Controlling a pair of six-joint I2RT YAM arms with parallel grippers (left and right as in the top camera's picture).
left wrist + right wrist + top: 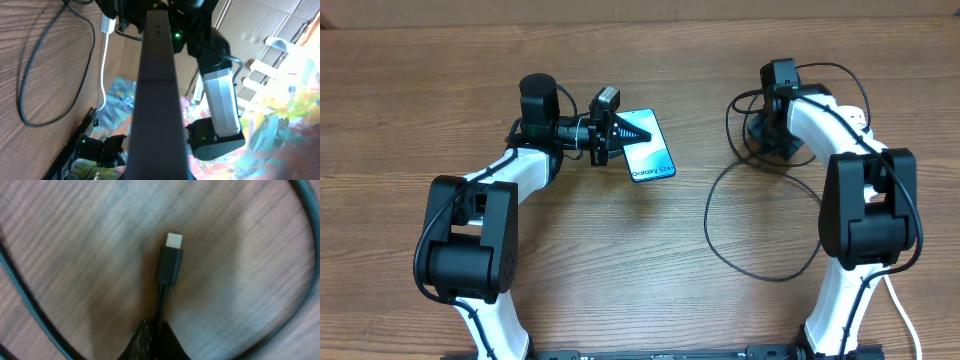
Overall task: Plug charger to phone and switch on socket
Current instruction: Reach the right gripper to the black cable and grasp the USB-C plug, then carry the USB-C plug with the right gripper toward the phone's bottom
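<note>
While the right gripper [155, 332] is pinching the charger [170, 265] just behind its connector tip, cable loops are lying around it on the wood-grain table [620, 260]. Left gripper [606, 135] is clamping the phone [650, 155] by one edge; white cord [104, 65] is running near the table's edge.

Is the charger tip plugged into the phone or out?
Out. The charger's tip hangs bare over the table, its cable pinched by the right gripper; the phone sits apart, at the left gripper.

The left pincer [618, 132] is gripping the phone [652, 152] edge; the right pincer [767, 135] is sitting down among charger [707, 215] loops.
</note>
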